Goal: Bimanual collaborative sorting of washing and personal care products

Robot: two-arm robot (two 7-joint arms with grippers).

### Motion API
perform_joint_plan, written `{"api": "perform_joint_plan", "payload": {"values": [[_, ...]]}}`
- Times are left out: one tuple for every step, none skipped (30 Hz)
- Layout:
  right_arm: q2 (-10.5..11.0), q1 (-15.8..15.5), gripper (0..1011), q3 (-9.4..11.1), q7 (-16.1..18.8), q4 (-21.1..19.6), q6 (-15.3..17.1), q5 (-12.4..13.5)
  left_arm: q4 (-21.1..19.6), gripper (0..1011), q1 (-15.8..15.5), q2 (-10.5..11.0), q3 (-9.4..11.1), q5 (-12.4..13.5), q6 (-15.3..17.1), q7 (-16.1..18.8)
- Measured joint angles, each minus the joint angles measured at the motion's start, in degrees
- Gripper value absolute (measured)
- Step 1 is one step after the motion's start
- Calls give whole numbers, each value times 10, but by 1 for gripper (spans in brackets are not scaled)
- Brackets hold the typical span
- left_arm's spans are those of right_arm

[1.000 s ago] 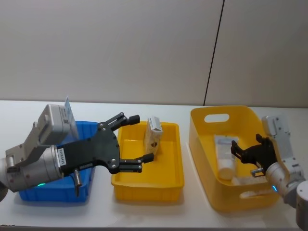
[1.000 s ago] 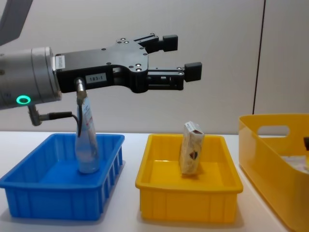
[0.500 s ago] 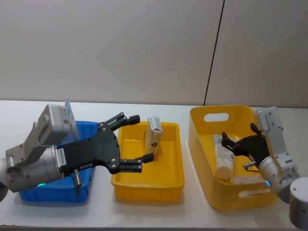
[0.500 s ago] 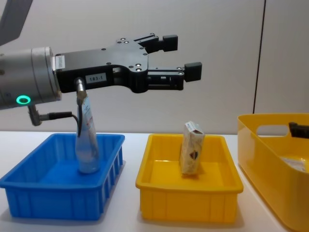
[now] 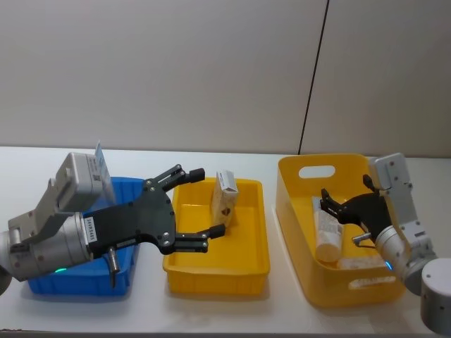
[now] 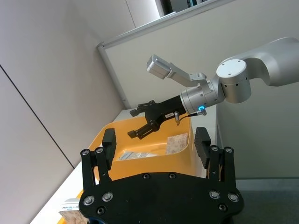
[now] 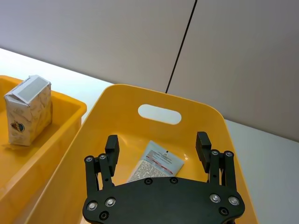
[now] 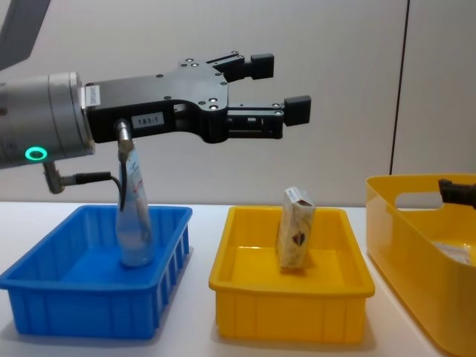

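Right gripper (image 5: 337, 209) had risen out of deep yellow bin (image 5: 303, 211), fingers spread, empty; tube (image 5: 327, 230) left inside — pick not made. Left gripper (image 5: 199, 208) unmoved, splayed above carton (image 5: 225, 197).

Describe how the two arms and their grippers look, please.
Both arms are silver-grey cylinders with a glowing teal ring light. Each ends in a flat black plate dotted with silver screws, carrying black blocky fingers. The left gripper bears a small white label and a thin cable; the right gripper has a grey camera box above.
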Motion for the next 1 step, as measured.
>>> {"api": "perform_joint_plan", "payload": {"values": [[0,0,1002,0,0,-1,0,0,0,1002,0,0,0,0,0,0]]}}
